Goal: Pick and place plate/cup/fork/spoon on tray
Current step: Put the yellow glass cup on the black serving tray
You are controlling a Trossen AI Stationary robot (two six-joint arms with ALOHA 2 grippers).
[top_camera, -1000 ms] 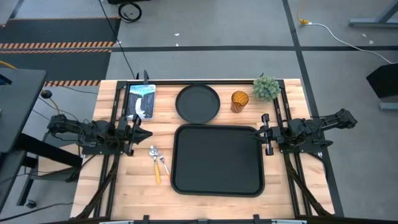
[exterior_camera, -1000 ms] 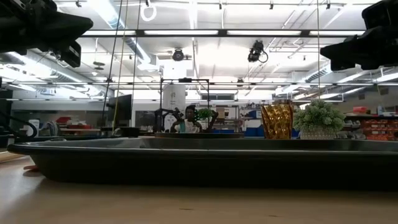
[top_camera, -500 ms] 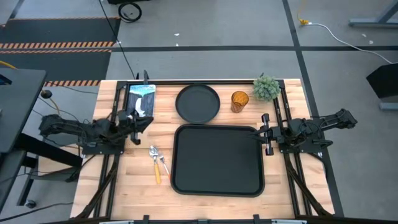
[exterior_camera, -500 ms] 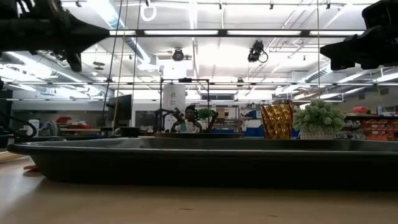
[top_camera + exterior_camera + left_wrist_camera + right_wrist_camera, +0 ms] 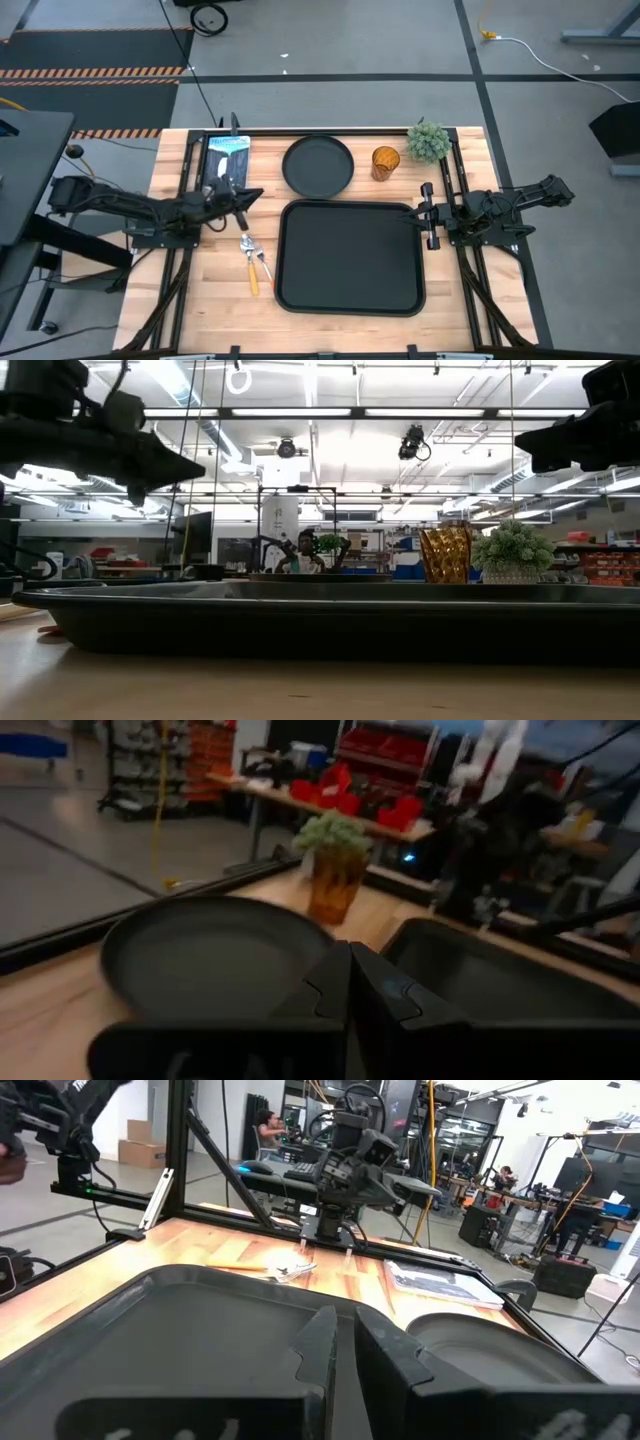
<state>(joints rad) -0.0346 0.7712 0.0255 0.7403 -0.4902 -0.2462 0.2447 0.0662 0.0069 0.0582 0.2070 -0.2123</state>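
The black tray [image 5: 350, 257] lies in the table's middle. The round black plate [image 5: 318, 166] rests flat behind it, with the amber cup [image 5: 385, 163] upright to its right. The fork and spoon [image 5: 254, 259] lie side by side left of the tray. My left gripper [image 5: 255, 193] is shut and empty, above the table between the plate and the cutlery; its wrist view shows the plate [image 5: 205, 955] and cup [image 5: 332, 890] ahead. My right gripper [image 5: 425, 212] is shut and empty at the tray's right edge [image 5: 200, 1330].
A small green potted plant [image 5: 428, 141] stands at the far right corner beside the cup. A printed booklet [image 5: 226, 160] lies at the far left. Black frame rails run along both table sides. People show in the room beyond the table.
My left gripper has moved toward the table's right edge, from the left rail out over the table toward the plate, staying shut. Nothing on the table has moved.
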